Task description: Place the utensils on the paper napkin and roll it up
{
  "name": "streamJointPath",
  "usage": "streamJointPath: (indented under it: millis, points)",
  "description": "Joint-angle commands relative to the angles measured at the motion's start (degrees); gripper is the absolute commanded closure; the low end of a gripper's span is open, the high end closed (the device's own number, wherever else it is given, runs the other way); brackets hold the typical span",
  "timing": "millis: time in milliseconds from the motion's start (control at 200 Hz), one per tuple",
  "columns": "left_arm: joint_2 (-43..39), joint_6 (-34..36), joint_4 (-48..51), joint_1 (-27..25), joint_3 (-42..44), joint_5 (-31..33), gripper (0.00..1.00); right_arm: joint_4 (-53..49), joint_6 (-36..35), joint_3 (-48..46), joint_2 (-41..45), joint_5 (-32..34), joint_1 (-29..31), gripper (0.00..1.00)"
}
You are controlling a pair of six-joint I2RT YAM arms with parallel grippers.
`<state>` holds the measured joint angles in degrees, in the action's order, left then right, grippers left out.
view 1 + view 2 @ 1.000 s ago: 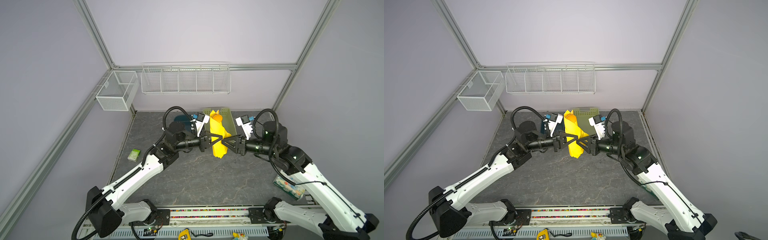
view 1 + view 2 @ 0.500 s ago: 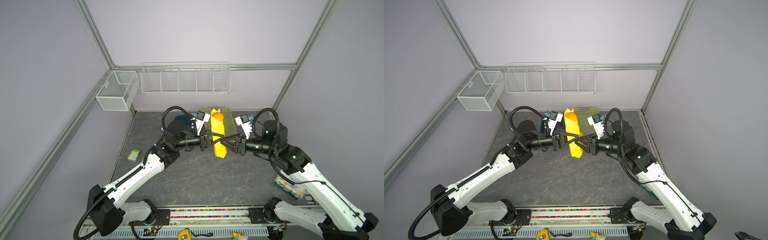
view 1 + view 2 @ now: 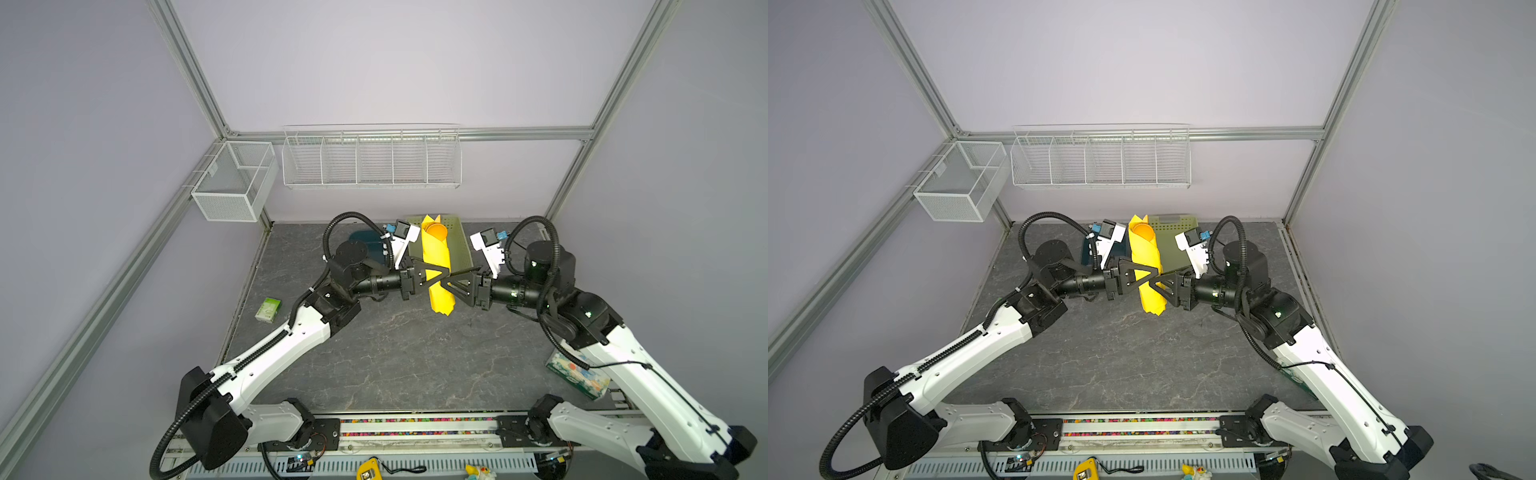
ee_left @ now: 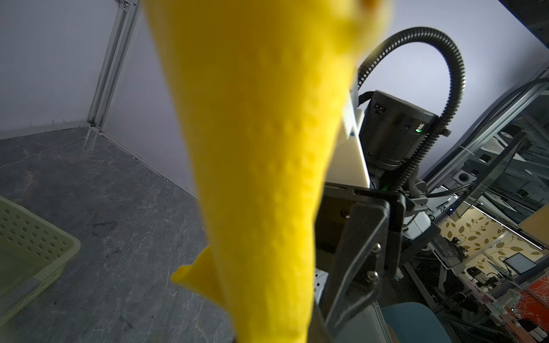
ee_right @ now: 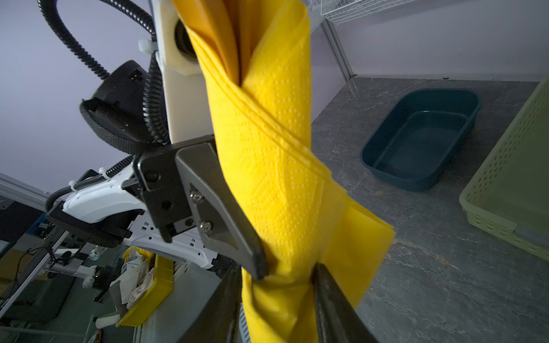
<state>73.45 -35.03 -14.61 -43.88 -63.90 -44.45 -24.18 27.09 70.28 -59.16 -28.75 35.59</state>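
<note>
The paper napkin (image 3: 436,266) (image 3: 1144,257) is a yellow roll held nearly upright above the table's back middle. The utensils are inside it; orange-brown ends show at its top (image 3: 435,230) (image 5: 219,35). My left gripper (image 3: 444,272) (image 3: 1158,271) reaches in from the left and is shut on the roll's middle; one of its fingers (image 5: 225,213) presses into the paper. My right gripper (image 3: 446,279) (image 5: 276,276) comes from the right just below. Its jaws stand apart on either side of the roll, pressed against it. The napkin (image 4: 261,148) hides the left jaws in the left wrist view.
A pale green perforated basket (image 3: 459,245) and a dark teal tub (image 5: 421,139) stand behind the roll. A small green-white packet (image 3: 268,309) lies at the left edge and a patterned tissue pack (image 3: 577,374) near the right arm. Wire baskets (image 3: 370,158) hang on the walls.
The right gripper's jaws have spread a little around the roll. The roll's loose side flap has drawn in and it hangs straighter. Both arms have barely moved.
</note>
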Motion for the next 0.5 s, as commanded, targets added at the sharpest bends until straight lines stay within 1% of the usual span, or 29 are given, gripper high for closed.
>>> streamJointPath:
  millis: [0,85,165,495]
  points:
    - [0.1,-1.1,-4.7,-0.1,-2.0,-2.2,1.0,-1.6,-1.1,0.4,0.0,2.0,-0.2,0.57]
    - [0.1,-1.2,-4.6,-0.2,-2.1,-2.1,1.0,-2.3,-1.4,0.7,0.2,2.8,-0.3,0.56]
    - [0.2,-1.2,-4.7,-0.2,-2.2,-2.2,1.0,-1.7,-1.1,0.8,0.0,1.7,-0.2,0.56]
    - [0.7,-2.3,-6.1,-0.2,-2.6,-2.3,1.0,6.2,2.7,-0.5,-1.1,-8.6,-0.1,0.57]
